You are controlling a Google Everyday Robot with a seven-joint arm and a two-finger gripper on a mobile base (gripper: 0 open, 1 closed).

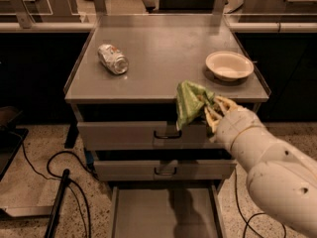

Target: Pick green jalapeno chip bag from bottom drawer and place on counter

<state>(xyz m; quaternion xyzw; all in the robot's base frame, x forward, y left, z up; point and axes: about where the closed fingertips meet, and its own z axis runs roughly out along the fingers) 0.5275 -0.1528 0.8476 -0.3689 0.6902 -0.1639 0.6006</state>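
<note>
Here the end effector (210, 111) holds chip bag (188, 102) at counter (163, 58) front edge.

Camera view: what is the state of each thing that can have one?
green jalapeno chip bag: held, hanging
gripper: shut on the bag, at counter front edge
bottom drawer: open
top drawer: shut
middle drawer: shut
can: crushed, on its side
bowl: upright

Gripper (211, 113) holding chip bag (188, 103) before counter's (163, 58) front edge.

From my gripper (212, 114), mid-right in view, I see a can (113, 58) up left, a bowl (229, 65) just behind, and cables (53, 166) below-left.
</note>
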